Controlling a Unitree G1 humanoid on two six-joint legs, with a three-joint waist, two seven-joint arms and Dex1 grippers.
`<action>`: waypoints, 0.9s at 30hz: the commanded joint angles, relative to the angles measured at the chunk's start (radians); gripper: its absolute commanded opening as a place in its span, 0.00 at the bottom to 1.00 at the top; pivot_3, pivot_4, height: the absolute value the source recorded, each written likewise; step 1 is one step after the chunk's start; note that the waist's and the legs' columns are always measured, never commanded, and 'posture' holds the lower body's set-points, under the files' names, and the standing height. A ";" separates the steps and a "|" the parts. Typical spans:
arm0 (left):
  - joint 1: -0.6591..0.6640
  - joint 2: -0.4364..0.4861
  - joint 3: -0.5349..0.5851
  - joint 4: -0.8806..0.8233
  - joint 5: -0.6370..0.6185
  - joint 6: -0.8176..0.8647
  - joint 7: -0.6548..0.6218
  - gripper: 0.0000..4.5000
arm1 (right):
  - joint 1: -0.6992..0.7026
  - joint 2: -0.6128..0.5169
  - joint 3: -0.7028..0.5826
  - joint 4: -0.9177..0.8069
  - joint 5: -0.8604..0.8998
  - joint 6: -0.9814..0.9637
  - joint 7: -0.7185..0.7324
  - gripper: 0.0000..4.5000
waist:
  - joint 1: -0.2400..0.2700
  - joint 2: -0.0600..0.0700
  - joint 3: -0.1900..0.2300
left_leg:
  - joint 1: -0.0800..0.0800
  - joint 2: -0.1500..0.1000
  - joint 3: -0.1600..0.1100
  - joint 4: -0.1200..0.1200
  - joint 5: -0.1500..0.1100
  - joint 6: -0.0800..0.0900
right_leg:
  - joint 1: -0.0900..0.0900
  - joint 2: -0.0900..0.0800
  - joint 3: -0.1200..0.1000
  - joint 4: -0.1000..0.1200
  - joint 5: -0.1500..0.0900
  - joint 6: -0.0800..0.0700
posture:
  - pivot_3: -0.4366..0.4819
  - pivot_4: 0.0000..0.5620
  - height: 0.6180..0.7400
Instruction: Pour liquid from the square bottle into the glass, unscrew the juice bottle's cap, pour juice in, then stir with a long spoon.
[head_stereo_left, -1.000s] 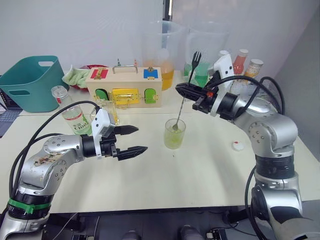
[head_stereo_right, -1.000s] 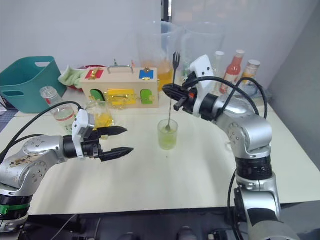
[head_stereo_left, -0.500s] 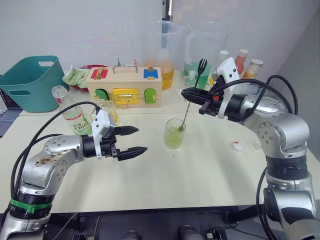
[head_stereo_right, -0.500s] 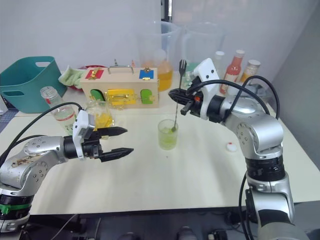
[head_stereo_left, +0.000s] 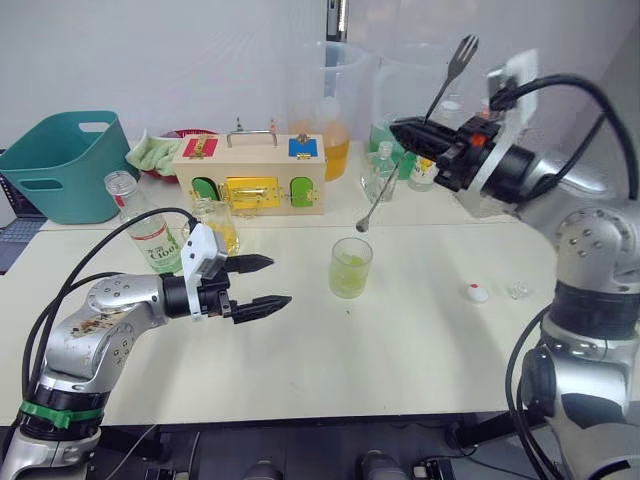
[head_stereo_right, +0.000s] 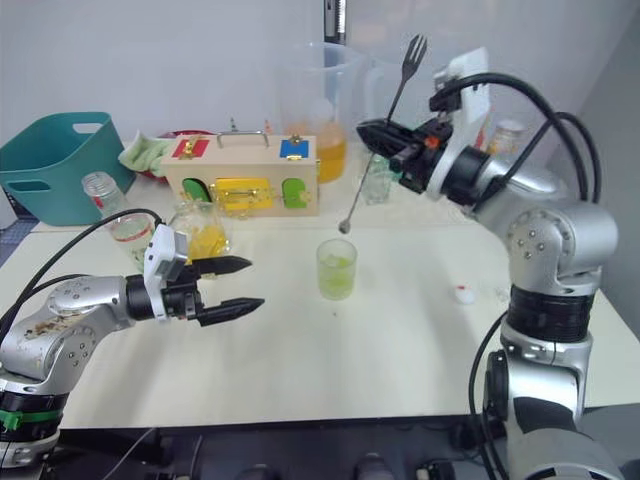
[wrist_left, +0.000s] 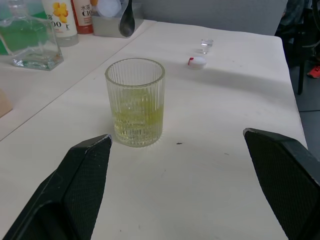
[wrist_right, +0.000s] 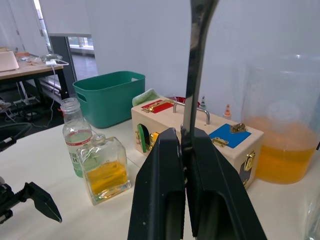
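Right gripper (head_stereo_left: 408, 131) — fingers pressed together on the shaft of the long spoon (head_stereo_left: 412, 146), gripping it about midway. The spoon is lifted and tilted: small bowl low and to the left, hanging in the air above and slightly behind the glass (head_stereo_left: 350, 267), clear of its rim; forked top end high, toward the right. In the right wrist view the shaft (wrist_right: 197, 60) rises from between the two black fingers (wrist_right: 159, 190) and runs out past the frame edge.

Left gripper (head_stereo_left: 256, 283) — wide open, empty, touching nothing. Held low over the table (head_stereo_left: 400, 350), left of the glass, tips pointing toward it. In the left wrist view the two fingers (wrist_left: 80, 175) stand far apart with the glass beyond them.

Glass — upright near mid-table, ribbed, over half full of yellow-green drink.

Cap (head_stereo_left: 477, 292) — lying on the table to the right of the glass, well apart from it, with a small clear stopper (head_stereo_left: 517, 291) just beside it.

Juice bottle (head_stereo_left: 143, 228) — uncapped, at the left, upright; lower part hidden behind the left arm's cable.

Square bottle (head_stereo_left: 216, 224) — just right of the juice bottle, yellow liquid in its lower half, in front of a wooden latch box (head_stereo_left: 250, 173).

Far side — teal basket (head_stereo_left: 60, 165) at the left, two large jugs (head_stereo_left: 325, 105) behind the box; bottles behind the right arm are mostly hidden.
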 joint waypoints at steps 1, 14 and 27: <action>-0.017 -0.016 0.041 -0.002 0.000 -0.050 0.009 0.99 | -0.061 -0.046 -0.029 0.012 -0.024 0.017 -0.066 0.00 | -0.002 0.000 0.000 | 0.000 0.000 0.000 0.000 0.000 0.000 | 0.000 0.000 0.000 0.000 0.000 0.000 | 0.48 0.27 1.00; -0.015 -0.036 0.091 -0.005 -0.015 -0.088 0.005 0.99 | -0.377 -0.403 0.269 0.411 -0.140 0.474 0.067 0.00 | -0.008 0.003 0.002 | -0.004 0.000 0.002 -0.001 -0.001 0.001 | -0.004 0.000 0.001 -0.002 0.000 0.000 | 0.48 0.27 1.00; 0.078 -0.010 0.111 -0.140 -0.093 -0.004 0.021 0.99 | -0.352 -0.324 0.544 0.618 -0.225 0.524 0.246 0.00 | -0.002 0.004 0.002 | -0.005 0.000 0.002 0.000 -0.001 0.001 | -0.006 0.000 0.001 -0.001 0.000 0.000 | 0.48 0.27 1.00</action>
